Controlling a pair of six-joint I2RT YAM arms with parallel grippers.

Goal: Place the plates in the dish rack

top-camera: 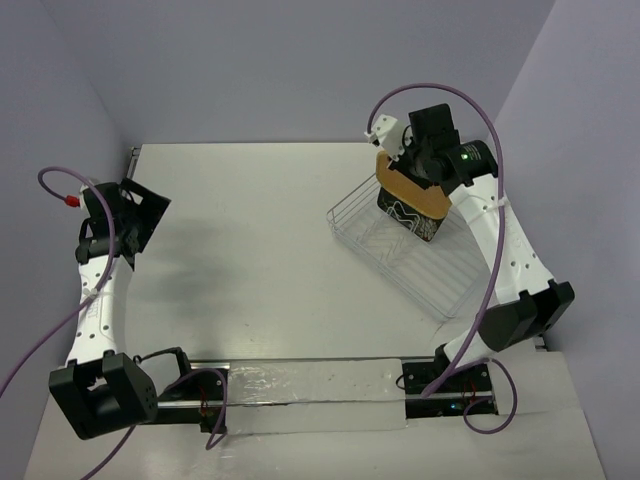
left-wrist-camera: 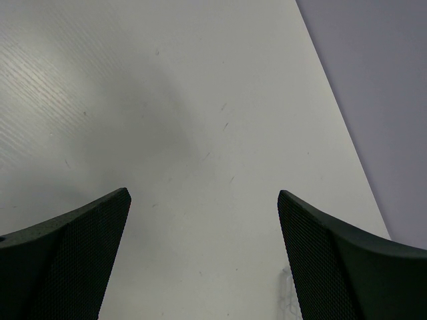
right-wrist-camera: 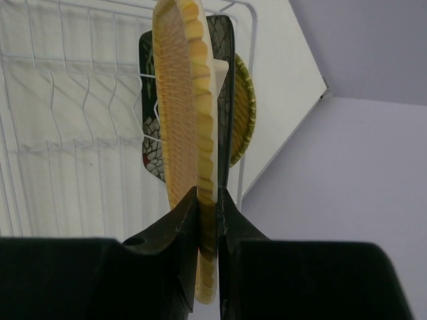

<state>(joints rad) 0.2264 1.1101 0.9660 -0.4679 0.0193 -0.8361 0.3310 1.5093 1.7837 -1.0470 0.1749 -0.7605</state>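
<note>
— Where's the woven yellow plate (right-wrist-camera: 183, 100)?
— On edge, pinched by its rim between my right fingers (right-wrist-camera: 189, 217), above the far end of the dish rack (top-camera: 445, 285), at the table's (top-camera: 270, 230) far right.
— Anything in the rack?
— The black flowered plate (right-wrist-camera: 148, 127) stands upright just behind the woven one.
— Your left fingers (left-wrist-camera: 100, 233)?
— Spread wide, holding nothing, over the table's left side.

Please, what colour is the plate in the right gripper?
The plate is woven yellow; right wrist view.
</note>
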